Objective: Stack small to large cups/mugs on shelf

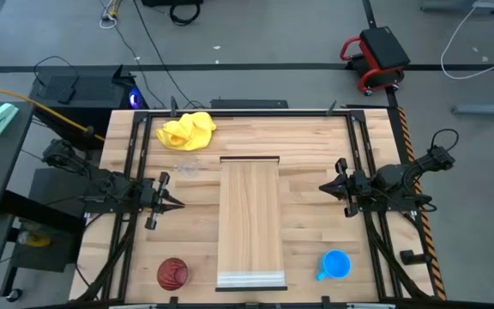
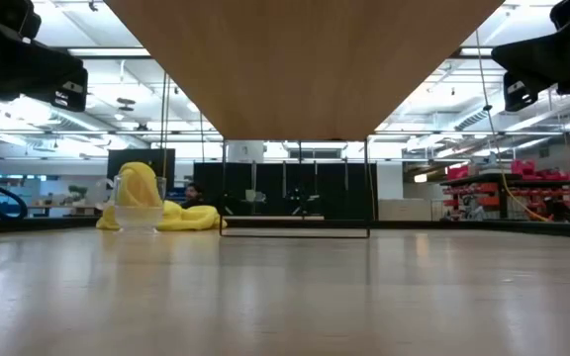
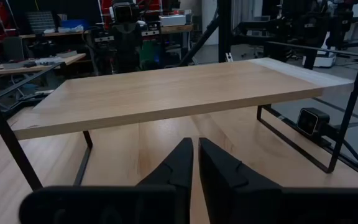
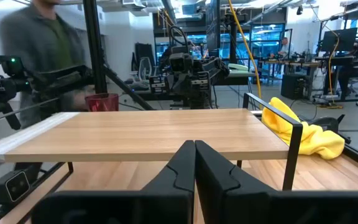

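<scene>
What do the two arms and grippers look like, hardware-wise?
Both match: matte black jointed arms with black cables looped at the outer ends. The left gripper and right gripper each end in two tapered, pointed black fingers, wedge-shaped up close. No coloured markings visible on the fingers.

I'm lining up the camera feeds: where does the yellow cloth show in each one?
High view: yellow cloth at the table's far edge, left of the shelf.
Low view: cloth at left, behind the clear cup.
Left wrist view: not in it.
Right wrist view: cloth at right, past the shelf's end.
Shared landmark: the shelf.
</scene>
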Motion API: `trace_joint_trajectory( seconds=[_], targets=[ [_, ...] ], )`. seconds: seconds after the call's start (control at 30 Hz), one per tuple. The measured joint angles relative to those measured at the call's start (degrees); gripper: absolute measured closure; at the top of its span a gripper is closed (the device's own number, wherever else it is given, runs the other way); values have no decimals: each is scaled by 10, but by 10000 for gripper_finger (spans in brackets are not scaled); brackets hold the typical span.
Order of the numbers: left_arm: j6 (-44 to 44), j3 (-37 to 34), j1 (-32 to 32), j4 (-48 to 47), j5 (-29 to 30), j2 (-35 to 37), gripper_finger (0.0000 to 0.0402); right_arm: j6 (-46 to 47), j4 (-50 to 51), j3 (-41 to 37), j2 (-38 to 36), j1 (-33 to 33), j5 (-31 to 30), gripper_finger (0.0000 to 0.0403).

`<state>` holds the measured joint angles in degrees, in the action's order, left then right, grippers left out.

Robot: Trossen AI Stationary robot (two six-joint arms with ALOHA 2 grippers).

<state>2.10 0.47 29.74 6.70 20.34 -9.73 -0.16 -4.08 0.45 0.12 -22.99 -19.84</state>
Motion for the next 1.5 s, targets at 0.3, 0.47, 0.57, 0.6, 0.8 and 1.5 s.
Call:
trace_joint_trajectory(
  seconds=[0.3, 0.47, 0.57, 0.6, 0.8, 1.5],
  targets=[
    [0, 0, 0, 0, 0, 0, 378, 0, 0, 0, 0, 0, 0, 389],
    [0, 0, 0, 0, 0, 0, 371, 0, 0, 0, 0, 0, 0, 389],
    [0, 0, 0, 0, 0, 0, 367, 0, 0, 0, 0, 0, 0, 389],
    [0, 0, 0, 0, 0, 0, 366, 0, 0, 0, 0, 0, 0, 389],
    [0, 0, 0, 0, 0, 0, 371, 0, 0, 0, 0, 0, 0, 389],
    [-220, 0, 0, 26, 3, 0, 379, 0, 0, 0, 0, 0, 0, 389]
  ],
)
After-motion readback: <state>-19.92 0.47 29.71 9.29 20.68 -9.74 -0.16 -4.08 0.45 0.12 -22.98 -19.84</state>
